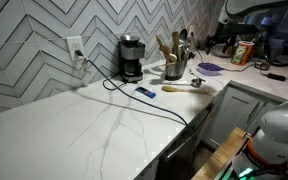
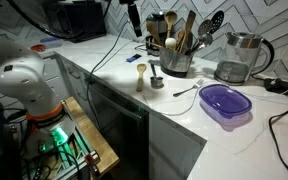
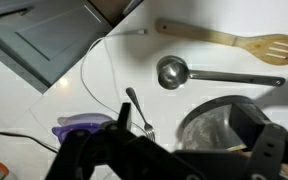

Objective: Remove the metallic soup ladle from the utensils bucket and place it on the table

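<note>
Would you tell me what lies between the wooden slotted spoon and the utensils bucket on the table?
In the wrist view, the metallic soup ladle lies on the table between the wooden slotted spoon and the utensils bucket.

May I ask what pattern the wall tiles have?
The wall tiles form a grey herringbone, clearest in an exterior view.

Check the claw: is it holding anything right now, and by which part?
Nothing is held. In the wrist view the claw looks open and empty; the metallic soup ladle lies flat on the table, apart from it.
</note>
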Robot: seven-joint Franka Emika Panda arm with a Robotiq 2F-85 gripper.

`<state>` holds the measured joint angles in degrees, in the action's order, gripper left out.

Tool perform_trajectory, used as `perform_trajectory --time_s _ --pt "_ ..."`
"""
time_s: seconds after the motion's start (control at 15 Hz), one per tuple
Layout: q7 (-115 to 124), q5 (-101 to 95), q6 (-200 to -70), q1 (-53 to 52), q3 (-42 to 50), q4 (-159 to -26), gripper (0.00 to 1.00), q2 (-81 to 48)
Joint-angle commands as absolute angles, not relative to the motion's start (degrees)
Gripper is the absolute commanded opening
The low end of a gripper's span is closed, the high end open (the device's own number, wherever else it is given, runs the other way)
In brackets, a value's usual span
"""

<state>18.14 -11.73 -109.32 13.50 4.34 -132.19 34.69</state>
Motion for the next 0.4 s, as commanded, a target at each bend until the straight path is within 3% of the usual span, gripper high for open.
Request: perform_trajectory --time_s 0.0,0.33 --pt "17.42 -11.59 -109.11 13.64 4.15 -131.99 1.0 35.37" --pt "17.58 -11.61 -109.14 13.62 4.11 -131.94 1.0 34.57"
